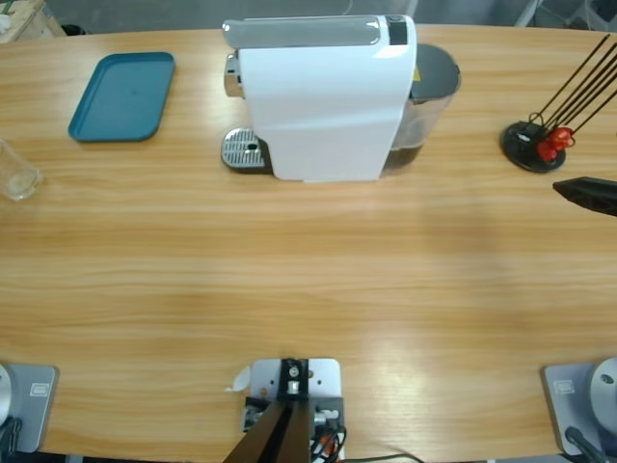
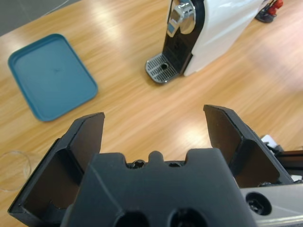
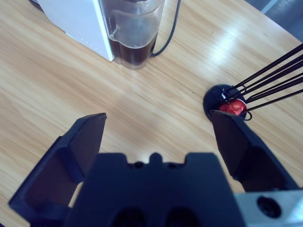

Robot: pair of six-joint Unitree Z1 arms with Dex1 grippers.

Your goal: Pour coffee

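Opening step; we found both the left gripper (image 2: 154, 125) and right gripper (image 3: 158, 127) wide, empty; next, fetch the clear tumbler (image 1: 16, 172) at the tabletop's left edge.

Left gripper (image 2: 154, 125) sits low in its wrist view, both black jaws spread wide with nothing between them, tilted down over bare wood. Right gripper (image 3: 158, 130) shows the same, jaws wide apart and empty. In the high view only a black jaw tip (image 1: 588, 193) pokes in at the right edge.
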